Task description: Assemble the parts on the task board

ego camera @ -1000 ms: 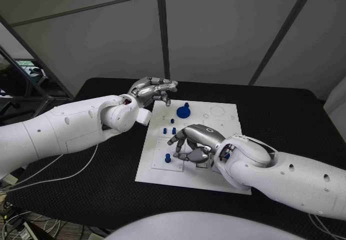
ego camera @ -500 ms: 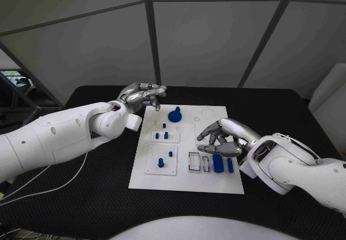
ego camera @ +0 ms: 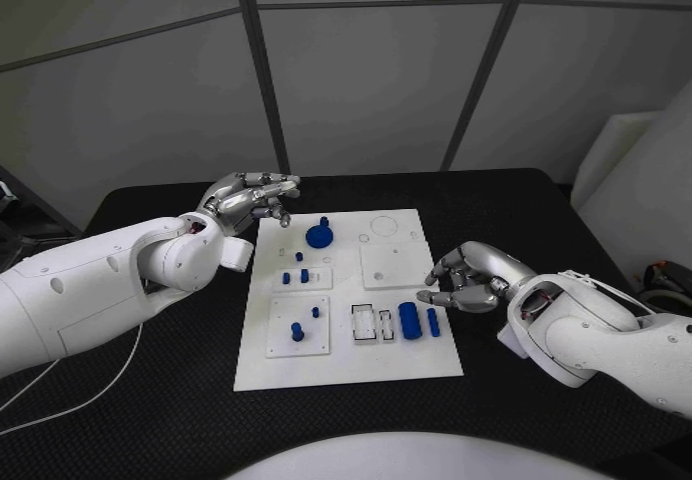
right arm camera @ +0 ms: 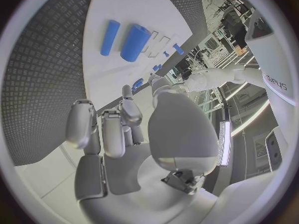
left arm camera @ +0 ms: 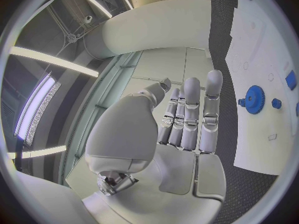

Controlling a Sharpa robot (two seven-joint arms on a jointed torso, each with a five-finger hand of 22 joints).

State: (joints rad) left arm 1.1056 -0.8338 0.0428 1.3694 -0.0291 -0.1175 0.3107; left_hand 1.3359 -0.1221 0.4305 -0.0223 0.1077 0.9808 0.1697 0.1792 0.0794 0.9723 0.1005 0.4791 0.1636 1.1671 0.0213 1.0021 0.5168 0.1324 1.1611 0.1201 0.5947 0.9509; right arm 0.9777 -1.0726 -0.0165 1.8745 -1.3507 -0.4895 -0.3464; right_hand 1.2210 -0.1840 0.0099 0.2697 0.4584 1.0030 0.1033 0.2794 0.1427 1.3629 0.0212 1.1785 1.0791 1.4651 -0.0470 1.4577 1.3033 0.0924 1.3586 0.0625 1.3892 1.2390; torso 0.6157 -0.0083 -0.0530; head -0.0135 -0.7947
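Parts [ego camera: 410, 320] lie lower right on the task board [ego camera: 346, 372], long axes up-frame, just left of the empty, loosely curled right hand [ego camera: 469, 280]; left hand [ego camera: 248, 196], open, hovers upper left.

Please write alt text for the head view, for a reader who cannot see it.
A white task board lies on a black table, with blue parts including a gear and two cylinders. The left hand hovers beside its far corner, the right hand beside its right edge, both empty.
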